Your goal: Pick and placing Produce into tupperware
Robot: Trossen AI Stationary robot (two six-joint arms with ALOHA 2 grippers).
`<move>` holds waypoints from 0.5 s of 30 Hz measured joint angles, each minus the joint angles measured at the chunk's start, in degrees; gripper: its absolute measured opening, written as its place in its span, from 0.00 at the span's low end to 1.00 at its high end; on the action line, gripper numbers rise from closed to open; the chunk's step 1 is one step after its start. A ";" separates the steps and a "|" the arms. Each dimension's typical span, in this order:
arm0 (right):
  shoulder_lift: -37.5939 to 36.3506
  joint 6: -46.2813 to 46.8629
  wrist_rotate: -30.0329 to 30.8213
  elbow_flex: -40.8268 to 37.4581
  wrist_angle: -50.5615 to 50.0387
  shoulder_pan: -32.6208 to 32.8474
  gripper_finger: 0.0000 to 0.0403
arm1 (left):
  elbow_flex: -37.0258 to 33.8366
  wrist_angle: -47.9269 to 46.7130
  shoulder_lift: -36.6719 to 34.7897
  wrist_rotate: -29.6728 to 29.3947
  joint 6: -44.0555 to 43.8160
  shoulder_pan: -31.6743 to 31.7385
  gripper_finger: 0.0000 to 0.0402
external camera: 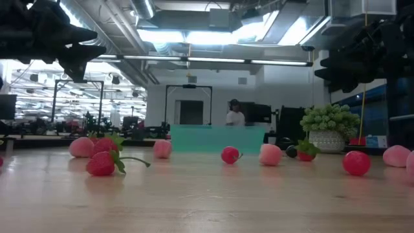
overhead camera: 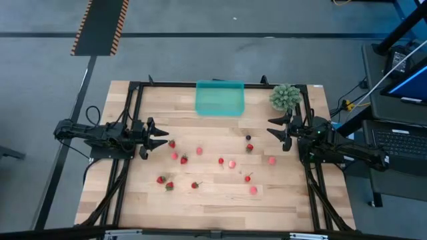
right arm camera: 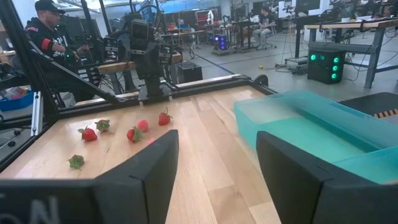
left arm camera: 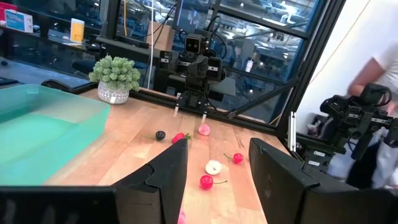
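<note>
Nearest the front edge of the desk [overhead camera: 220, 213], a loose line of small red and pink berries lay scattered: a pair [overhead camera: 165, 182] low on the left side, a single pink one [overhead camera: 253, 190] low on the right side, and more spread across the middle toward a small dark berry [overhead camera: 248, 138]. None of them was yet inside the teal tub [overhead camera: 219, 98], which sat empty at the far edge, just beside a spiky green plant ball [overhead camera: 285, 97]. The left hand [overhead camera: 162, 139] hung above the desk at the left side with its fingers spread and nothing between them, a red berry [overhead camera: 172, 144] just beside its tips. The right hand [overhead camera: 274, 130] hovered at the right side, likewise spread and empty. Nothing was being carried, so the step in hand looked like the first approach to a berry. To do it well, an arm should probably drop straight over one isolated berry, keep its fingers astride the fruit rather than the green stalk, and close gently, since such small round pieces would likely roll away if nudged sideways.
</note>
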 joint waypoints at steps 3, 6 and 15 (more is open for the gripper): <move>0.00 0.00 -0.01 0.00 0.01 0.00 0.54 | 0.02 -0.02 0.02 0.02 0.00 -0.01 0.41; 0.00 0.00 -0.01 0.00 0.01 0.00 0.54 | 0.02 -0.02 0.00 0.00 0.00 0.00 0.41; 0.00 1.07 -0.02 -0.02 0.37 0.00 0.54 | 0.02 -0.01 0.01 0.02 0.00 0.00 0.41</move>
